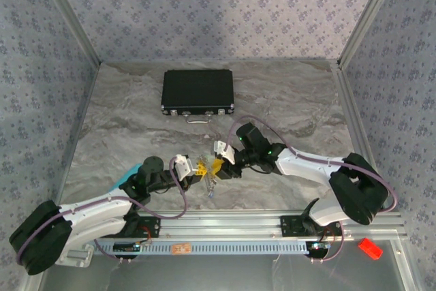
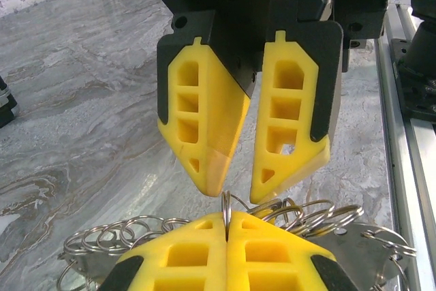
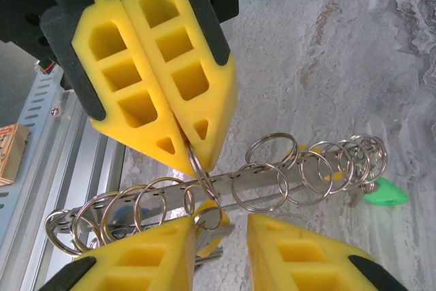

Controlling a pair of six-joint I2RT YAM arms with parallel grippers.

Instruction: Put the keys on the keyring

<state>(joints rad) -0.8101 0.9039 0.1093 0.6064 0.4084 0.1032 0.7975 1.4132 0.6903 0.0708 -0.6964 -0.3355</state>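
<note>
Currently the bench (image 1: 286, 100) is carrying the black case (image 1: 197, 91) near the middle of its far edge, well apart from the work. That work is going on close to the middle of the near edge, where both arms are meeting.

The left gripper (image 3: 194, 160) is pinching with its jaws pressed together on the wire of one split ring (image 3: 202, 180). The right gripper (image 2: 238, 187) is hovering just beside that ring with its jaws standing apart, gripping nothing.

The keyring (image 3: 272, 180), a thin metal strip strung with many loops, is stretching crosswise below the two grippers, with its green tag (image 3: 385, 192) trailing at the far end. Whether it is hanging free or resting on the bench I cannot tell. Specks of yellow are showing behind the farther loops, but I cannot tell whether those are the keys.

The step in hand is probably getting a second hold on the pinched ring. Doing it well likely means:
- keeping the left clamp firm;
- bringing the right fingertips in slowly onto that same loop;
- steering clear of the neighbouring loops, which are crowding close and could snag.
</note>
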